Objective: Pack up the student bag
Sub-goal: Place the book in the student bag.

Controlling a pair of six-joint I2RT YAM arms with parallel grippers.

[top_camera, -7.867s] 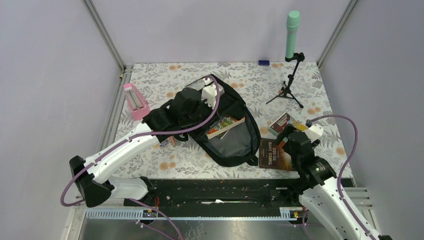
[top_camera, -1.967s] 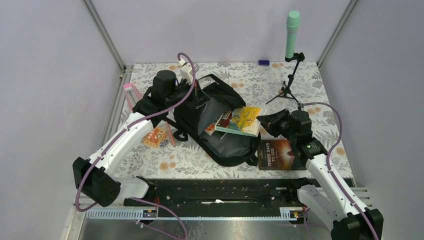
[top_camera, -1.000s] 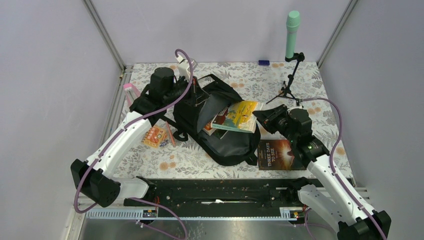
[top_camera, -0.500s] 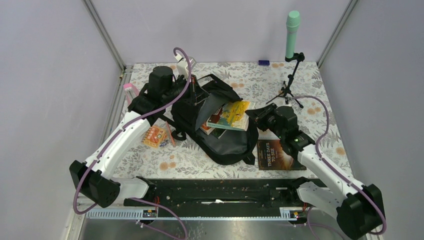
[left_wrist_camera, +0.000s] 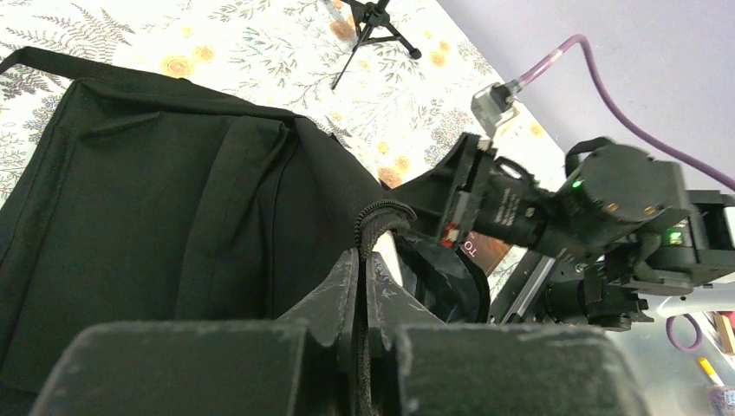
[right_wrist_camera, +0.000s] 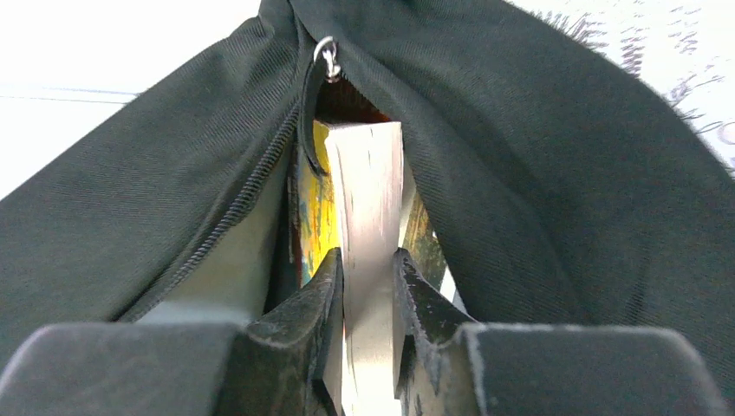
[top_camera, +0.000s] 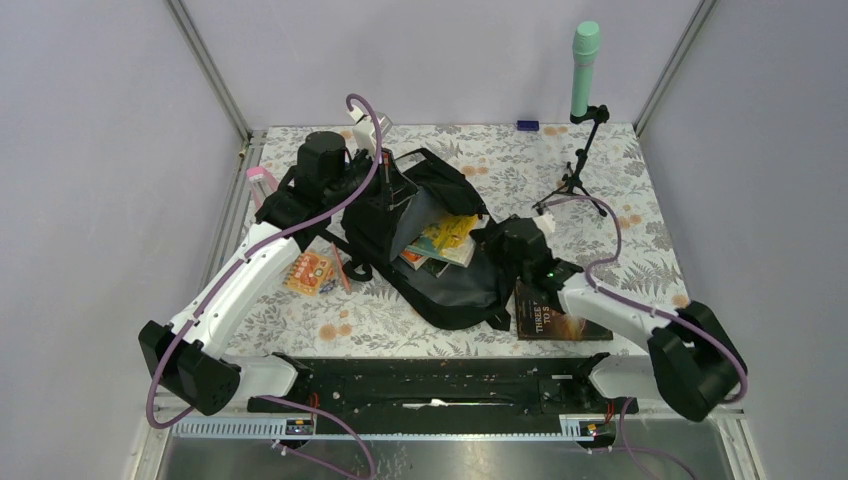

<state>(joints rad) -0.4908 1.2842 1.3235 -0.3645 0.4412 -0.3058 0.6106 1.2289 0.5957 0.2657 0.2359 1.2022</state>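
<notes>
Top external: floral table point(top_camera: 480, 150), lilac walls point(top_camera: 450, 60); left gripper point(left_wrist_camera: 362, 264) pinches bag point(top_camera: 450, 295), right gripper point(right_wrist_camera: 368, 264) book point(right_wrist_camera: 368, 173).

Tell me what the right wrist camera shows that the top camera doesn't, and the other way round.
Only the right wrist view: the right gripper clamped on the page edge of the yellow book, with the metal zip pull just above it. Only the top view: the left gripper holding up the rim of the student bag, the dark book lying on the table, the tripod and the orange notebook. Both: the student bag open, with the yellow book partway into its opening.
</notes>
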